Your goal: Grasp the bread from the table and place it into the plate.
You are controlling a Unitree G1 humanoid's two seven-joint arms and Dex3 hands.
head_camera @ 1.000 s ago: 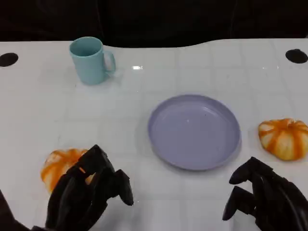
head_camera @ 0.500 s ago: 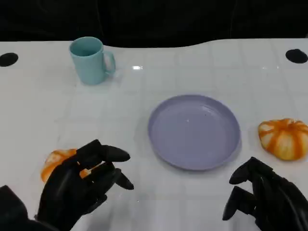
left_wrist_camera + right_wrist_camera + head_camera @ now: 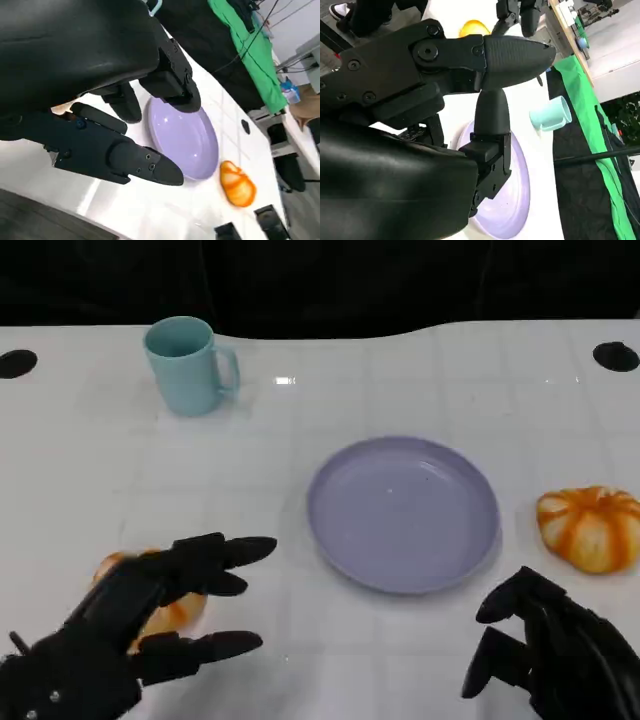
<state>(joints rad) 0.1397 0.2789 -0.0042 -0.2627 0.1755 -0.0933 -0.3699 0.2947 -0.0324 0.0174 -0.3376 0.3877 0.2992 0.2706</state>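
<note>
Left hand [image 3: 140, 615] fingers spread over bread [image 3: 170, 612], holding nothing.

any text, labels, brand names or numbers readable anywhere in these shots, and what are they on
No readable text in any view.
Cup: plain light blue, no print.
Plate: plain lilac, no mark.
Bread on the right and bread under the left hand: no label.
Left hand and right hand: black, no lettering visible.
Clutter beyond the table in the wrist views: too small and blurred to read.

head overhead, wrists close; shared plate [image 3: 403, 512]
</note>
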